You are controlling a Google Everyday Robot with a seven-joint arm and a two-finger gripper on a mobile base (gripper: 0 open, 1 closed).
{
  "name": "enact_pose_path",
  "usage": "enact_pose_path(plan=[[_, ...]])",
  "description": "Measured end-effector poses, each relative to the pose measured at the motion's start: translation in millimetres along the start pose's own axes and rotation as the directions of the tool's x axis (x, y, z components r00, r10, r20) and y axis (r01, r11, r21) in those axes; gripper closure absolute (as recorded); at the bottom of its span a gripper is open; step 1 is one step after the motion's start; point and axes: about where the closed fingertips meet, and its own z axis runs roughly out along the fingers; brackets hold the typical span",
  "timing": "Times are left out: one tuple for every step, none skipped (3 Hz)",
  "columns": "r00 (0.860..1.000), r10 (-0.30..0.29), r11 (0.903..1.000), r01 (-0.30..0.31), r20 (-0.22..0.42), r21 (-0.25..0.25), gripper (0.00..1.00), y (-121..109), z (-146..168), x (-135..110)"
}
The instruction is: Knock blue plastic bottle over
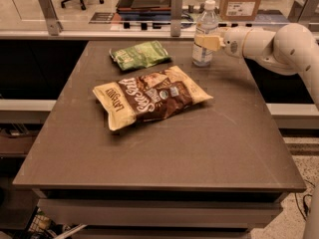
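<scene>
The blue plastic bottle (203, 30) is a clear, faintly bluish bottle with a white cap and a white label. It stands upright at the far right of the dark table (164, 148). My gripper (208, 43) comes in from the right on a white arm (269, 43). Its yellowish tip lies against the bottle's label at mid height.
A brown and cream chip bag (149, 99) lies flat in the middle of the table. A green snack bag (139, 55) lies behind it, left of the bottle. Behind the table are a rail with metal posts (175, 6) and a cardboard box (241, 1).
</scene>
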Motion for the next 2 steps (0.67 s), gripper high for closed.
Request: enact_pose_path(plan=[[1.0, 0.0, 1.0, 0.0, 0.0, 0.0, 1.0, 0.0, 0.1, 0.0], [0.999, -0.014, 0.9996, 0.015, -0.03, 0.024, 1.0, -7.5, -6.9, 1.8]])
